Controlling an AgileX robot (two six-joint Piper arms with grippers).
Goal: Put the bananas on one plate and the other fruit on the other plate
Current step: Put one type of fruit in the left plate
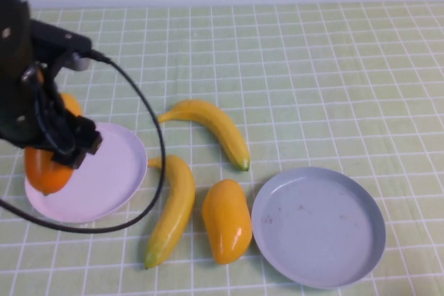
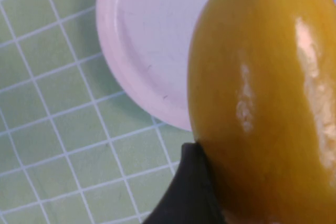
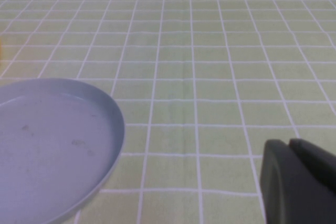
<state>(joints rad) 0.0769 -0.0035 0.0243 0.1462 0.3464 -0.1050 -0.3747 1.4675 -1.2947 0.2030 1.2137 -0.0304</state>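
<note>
Left pincer [image 1: 52,154] grips glossy reddish-orange fruit [image 1: 47,168]; right pincer [image 3: 299,182] closed.

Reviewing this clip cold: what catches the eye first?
The left gripper at the table's left edge grips a reddish-orange mango over the pink plate's near-left rim. In the middle lie two bananas and a second mango, beside the grey-blue plate; the right gripper is shut beside it.
</note>
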